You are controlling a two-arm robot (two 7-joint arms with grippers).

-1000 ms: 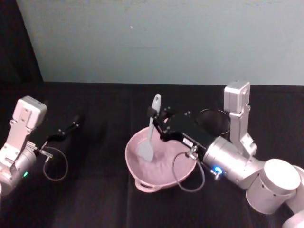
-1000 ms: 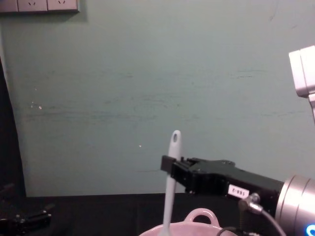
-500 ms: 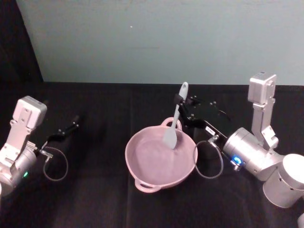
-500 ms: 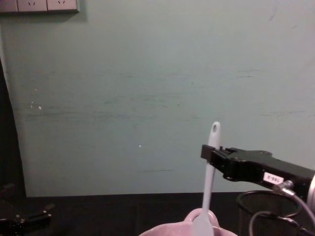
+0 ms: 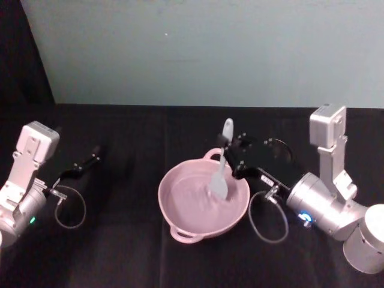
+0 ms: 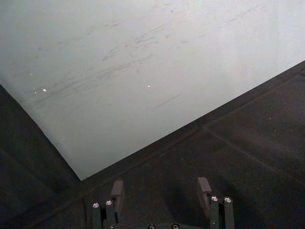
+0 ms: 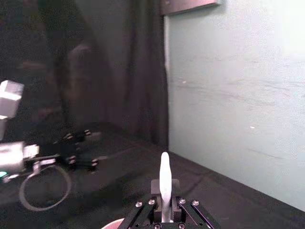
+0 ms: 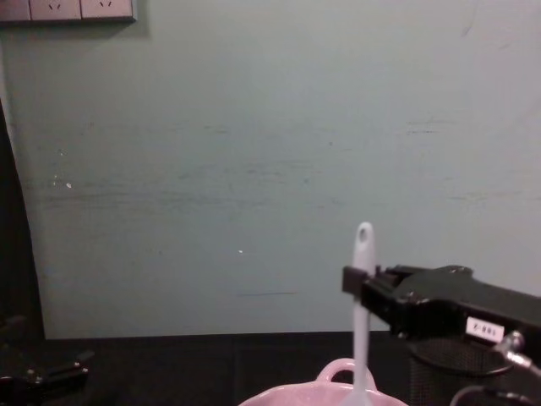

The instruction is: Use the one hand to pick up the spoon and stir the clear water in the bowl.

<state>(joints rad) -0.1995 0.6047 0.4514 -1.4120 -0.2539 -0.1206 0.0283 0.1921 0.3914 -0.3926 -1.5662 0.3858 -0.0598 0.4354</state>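
Left side: the left gripper (image 5: 89,162) is sitting low over the black table (image 5: 120,246), well apart from the bowl. In the left wrist view we're seeing its fingers (image 6: 204,187) spread wide, so it's released.

Centre: the pink bowl (image 5: 175,223) is resting on the table, with one loop handle showing on its far rim and one on its near rim.

The white spoon (image 5: 219,181) is standing close to upright in the bowl's right half. Its flat head is dipping inside and its holed end is pointing up. We can't make out the water surface.

Right of centre: the right gripper (image 5: 228,150) is reaching in over the bowl's far right rim and clenching the spoon's handle just below the hole. In the right wrist view we're seeing the handle pinched between its fingers.

Far right: a black mesh cup (image 5: 281,151) is standing just behind that gripper.
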